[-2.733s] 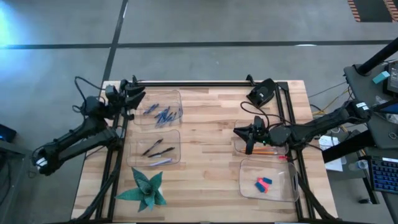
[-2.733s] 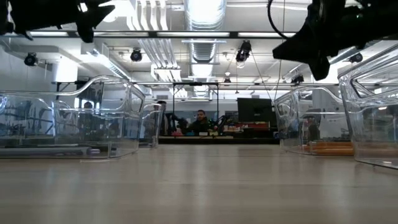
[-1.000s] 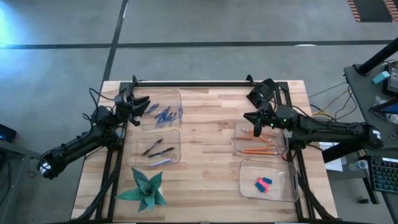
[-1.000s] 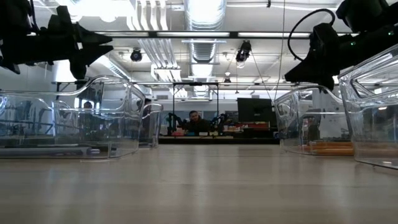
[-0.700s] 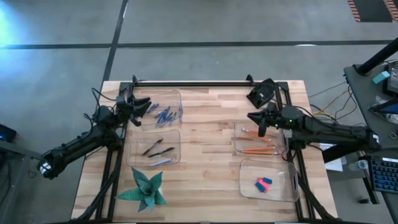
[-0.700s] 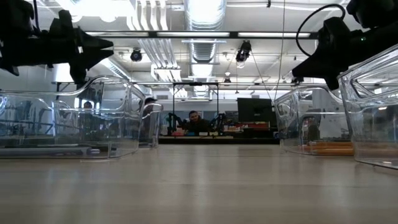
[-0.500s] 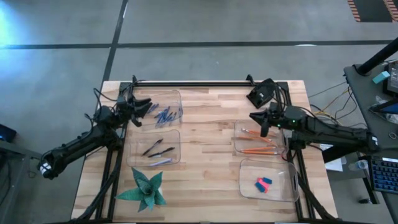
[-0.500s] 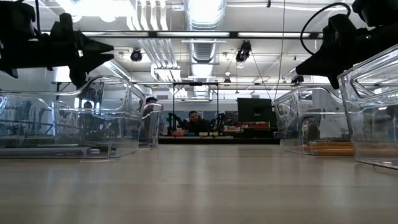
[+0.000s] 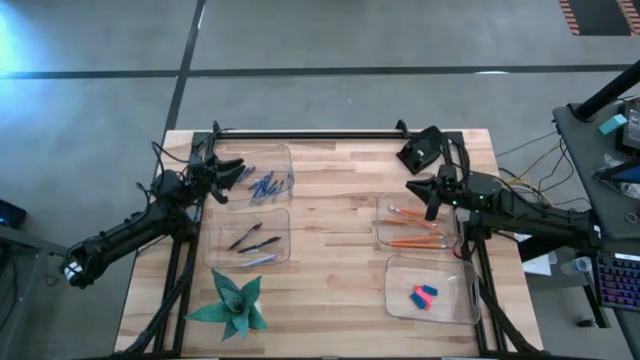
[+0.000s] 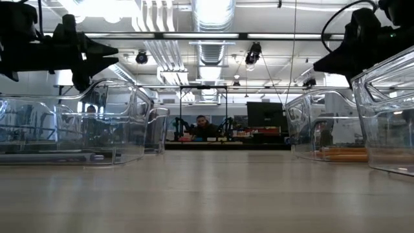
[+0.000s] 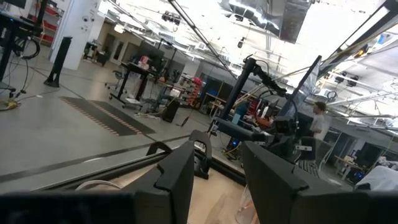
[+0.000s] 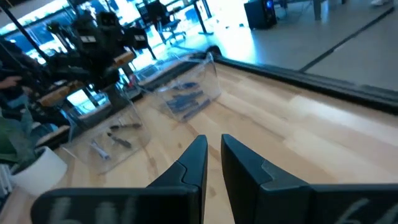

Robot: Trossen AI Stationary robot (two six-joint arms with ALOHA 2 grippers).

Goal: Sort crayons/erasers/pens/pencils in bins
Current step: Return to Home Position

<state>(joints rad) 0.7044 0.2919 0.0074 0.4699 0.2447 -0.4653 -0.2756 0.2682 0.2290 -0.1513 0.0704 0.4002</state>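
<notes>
Pencils (image 9: 415, 228), long thin orange sticks, dark tips
</notes>
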